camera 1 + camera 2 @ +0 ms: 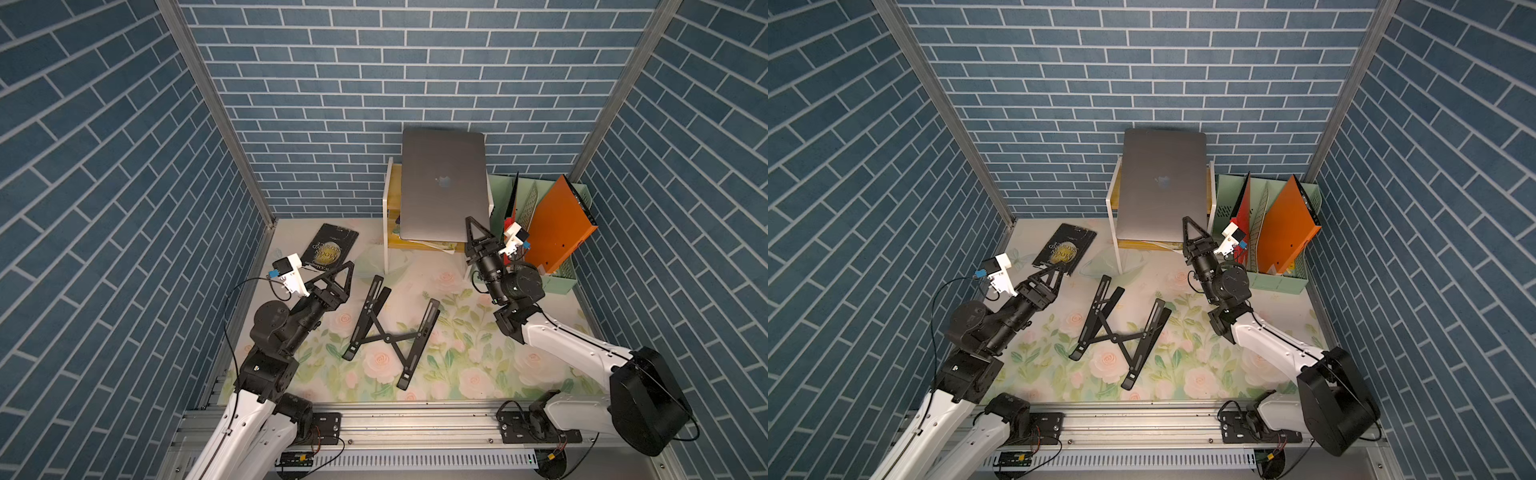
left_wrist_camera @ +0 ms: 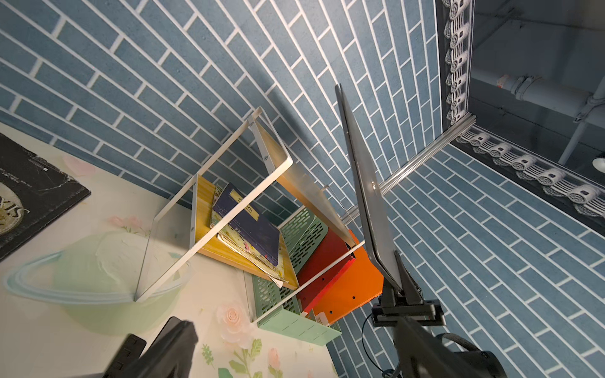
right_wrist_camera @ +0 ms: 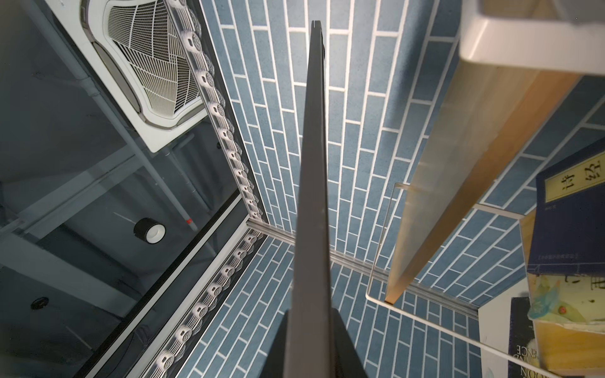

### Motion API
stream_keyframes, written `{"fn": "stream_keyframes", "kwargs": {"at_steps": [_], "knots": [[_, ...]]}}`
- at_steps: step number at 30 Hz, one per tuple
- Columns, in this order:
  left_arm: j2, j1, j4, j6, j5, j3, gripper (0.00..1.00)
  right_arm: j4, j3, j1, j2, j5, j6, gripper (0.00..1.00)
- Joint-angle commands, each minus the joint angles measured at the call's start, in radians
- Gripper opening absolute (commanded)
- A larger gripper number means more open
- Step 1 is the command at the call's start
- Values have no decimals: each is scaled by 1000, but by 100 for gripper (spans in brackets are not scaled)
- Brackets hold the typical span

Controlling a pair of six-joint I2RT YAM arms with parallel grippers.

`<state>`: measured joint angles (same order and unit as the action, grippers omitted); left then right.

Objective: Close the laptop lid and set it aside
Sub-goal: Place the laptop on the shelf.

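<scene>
While left end effector (image 1: 347, 274) gapes, right end effector (image 1: 469, 221) pinches the (slim, grey) laptop (image 1: 442, 183).

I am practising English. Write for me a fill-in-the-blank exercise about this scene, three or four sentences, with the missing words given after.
1. The slim grey metal laptop is gripped at one corner by the ___ end effector.
2. Its thin grey lid, with the apple logo outside, is ___.
3. The black X-shaped folding stand lies on the floral tabletop between the two robot ___.
4. The orange folder stands in a perforated file rack whose colour is pale ___.
Missing words: right; closed; arms; green.
</scene>
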<state>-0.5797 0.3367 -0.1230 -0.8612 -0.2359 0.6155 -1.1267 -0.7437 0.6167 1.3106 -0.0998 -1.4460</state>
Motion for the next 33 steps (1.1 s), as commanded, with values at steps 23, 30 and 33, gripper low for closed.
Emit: {"fn": "stream_keyframes", "kwargs": {"at_steps": [23,30,33], "knots": [[-54,-5,26,174,-53,59,100,247,-299,-1,70,-73,-11,0],[-81,-5,21,178,-55,60,100,343,-327,-38,67,-61,-69,1],[-82,-5,22,178,-54,60,100,346,-329,-41,70,-69,-86,9]]}}
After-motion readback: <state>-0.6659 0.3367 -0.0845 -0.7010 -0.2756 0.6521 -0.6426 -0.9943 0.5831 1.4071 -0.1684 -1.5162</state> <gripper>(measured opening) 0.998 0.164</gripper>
